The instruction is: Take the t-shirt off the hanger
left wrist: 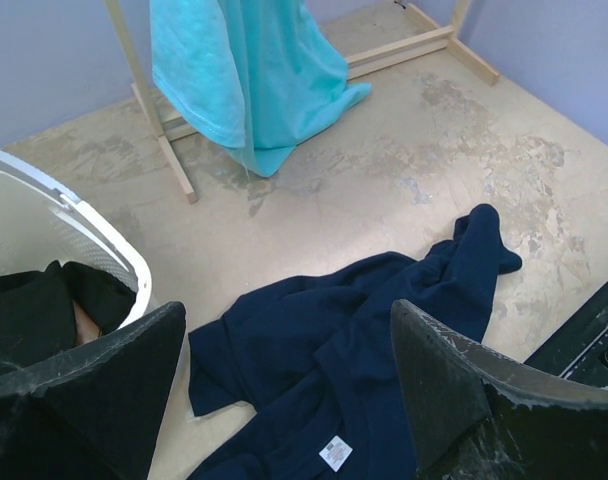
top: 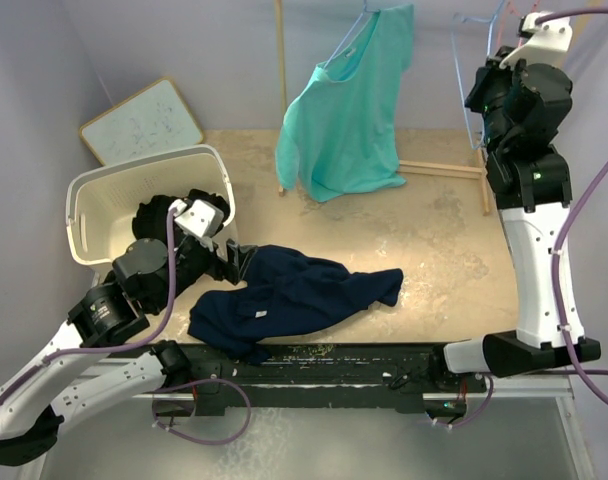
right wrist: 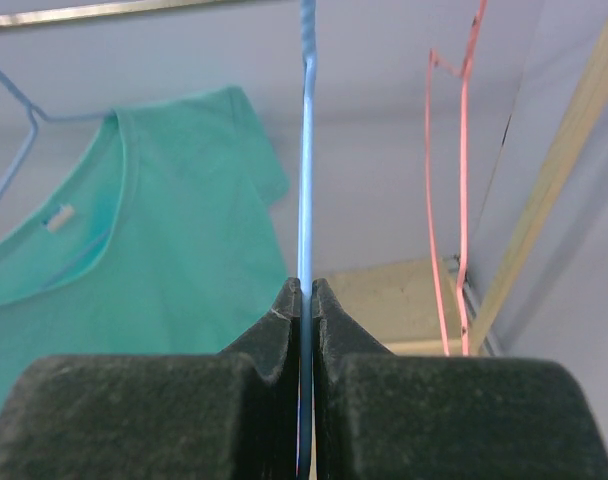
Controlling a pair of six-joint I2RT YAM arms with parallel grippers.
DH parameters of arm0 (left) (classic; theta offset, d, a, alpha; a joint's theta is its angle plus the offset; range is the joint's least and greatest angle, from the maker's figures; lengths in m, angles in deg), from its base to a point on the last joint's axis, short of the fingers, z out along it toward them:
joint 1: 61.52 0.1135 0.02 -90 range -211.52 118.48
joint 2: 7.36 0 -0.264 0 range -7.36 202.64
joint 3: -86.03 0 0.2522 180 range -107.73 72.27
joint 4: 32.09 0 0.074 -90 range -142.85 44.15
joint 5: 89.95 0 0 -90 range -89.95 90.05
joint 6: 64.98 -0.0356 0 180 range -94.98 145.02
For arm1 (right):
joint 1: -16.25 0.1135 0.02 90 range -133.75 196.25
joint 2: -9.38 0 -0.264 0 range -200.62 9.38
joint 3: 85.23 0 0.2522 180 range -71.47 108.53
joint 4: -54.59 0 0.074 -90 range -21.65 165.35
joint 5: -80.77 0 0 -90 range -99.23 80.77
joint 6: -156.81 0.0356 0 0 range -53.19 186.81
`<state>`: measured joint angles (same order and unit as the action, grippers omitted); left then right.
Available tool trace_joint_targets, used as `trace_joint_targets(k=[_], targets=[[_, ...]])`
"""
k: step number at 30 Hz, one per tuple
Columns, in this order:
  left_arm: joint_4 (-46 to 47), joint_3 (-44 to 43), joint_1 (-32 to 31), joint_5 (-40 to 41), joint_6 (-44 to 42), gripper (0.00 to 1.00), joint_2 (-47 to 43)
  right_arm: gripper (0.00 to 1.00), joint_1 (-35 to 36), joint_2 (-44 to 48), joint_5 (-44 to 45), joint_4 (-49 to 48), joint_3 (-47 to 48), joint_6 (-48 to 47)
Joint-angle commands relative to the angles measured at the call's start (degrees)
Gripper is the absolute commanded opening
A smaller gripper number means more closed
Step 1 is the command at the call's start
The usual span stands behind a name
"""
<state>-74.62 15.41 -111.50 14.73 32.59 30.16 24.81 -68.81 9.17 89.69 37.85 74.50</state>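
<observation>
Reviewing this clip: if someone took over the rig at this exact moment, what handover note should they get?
Left gripper: jaws open, empty, held high near the navy t-shirt.
Right gripper: jaws shut on the wire of a bare blue hanger, up at the rack.
Things: the navy t-shirt lies crumpled on the table, on no hanger, beside the white basket. A teal t-shirt hangs on its own hanger. A bare pink hanger hangs near the blue one.
Done: the navy shirt looks to be off its hanger.
Left: release the blue hanger; do the teal shirt too, if it counts.
</observation>
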Motion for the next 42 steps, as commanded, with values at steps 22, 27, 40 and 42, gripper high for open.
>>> trace_joint_targets(k=[22, 27, 40, 42], targets=[[2.67, 0.44, 6.24, -10.64, 0.39, 0.86, 0.48, 0.0, -7.83, -17.85, -7.25, -5.56, 16.08, 0.56], [2.82, 0.46, 6.82, -11.32, 0.64, 0.86, 1.46, 0.0, -8.38, -15.88, -8.71, -6.49, 11.06, 1.06], [4.07, 0.89, 7.09, -18.34, 0.3, 0.88, 5.45, 0.59, -8.47, -2.17, -14.56, -9.61, -6.01, 5.78], [4.28, 0.99, 7.11, -18.83, 0.1, 0.89, 6.05, 0.67, -8.47, 2.07, -15.38, -9.96, -10.38, 6.6]])
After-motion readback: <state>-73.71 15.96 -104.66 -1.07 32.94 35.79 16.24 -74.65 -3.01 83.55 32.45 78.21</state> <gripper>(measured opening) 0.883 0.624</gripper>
